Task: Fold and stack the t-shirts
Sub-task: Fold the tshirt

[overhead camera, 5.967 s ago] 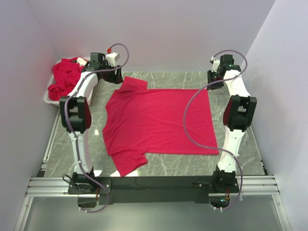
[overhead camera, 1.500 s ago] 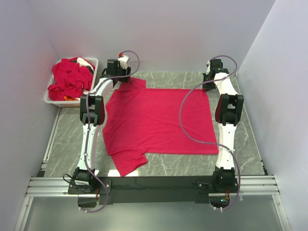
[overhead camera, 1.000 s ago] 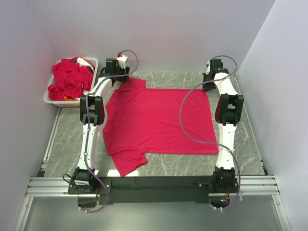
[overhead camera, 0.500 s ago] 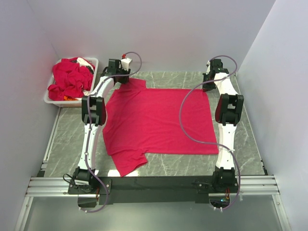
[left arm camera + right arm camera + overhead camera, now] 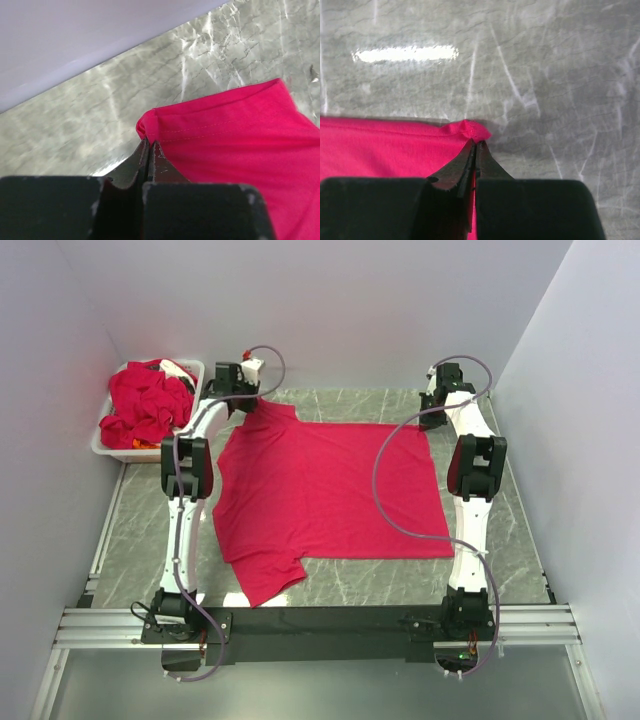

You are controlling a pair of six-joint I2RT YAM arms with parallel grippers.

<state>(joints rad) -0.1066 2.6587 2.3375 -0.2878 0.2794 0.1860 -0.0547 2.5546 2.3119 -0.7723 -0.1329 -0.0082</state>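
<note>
One crimson t-shirt [image 5: 330,495] lies spread flat on the marble table, sleeves to the left. My left gripper [image 5: 250,403] is at its far left sleeve, and in the left wrist view the gripper [image 5: 148,142] is shut on the sleeve's corner [image 5: 150,122]. My right gripper [image 5: 432,417] is at the far right hem corner; in the right wrist view that gripper [image 5: 474,142] is shut on the bunched corner [image 5: 470,128]. More red t-shirts [image 5: 145,405] are heaped in a bin at the far left.
The white plastic bin [image 5: 108,448] stands at the far left corner against the wall. White walls close in the table on three sides. Grey marble table [image 5: 400,580] shows in front of the shirt, and the arm bases sit on the near rail.
My left gripper has closed on the sleeve corner and moved down. The right gripper has moved down and closed on the hem corner.
</note>
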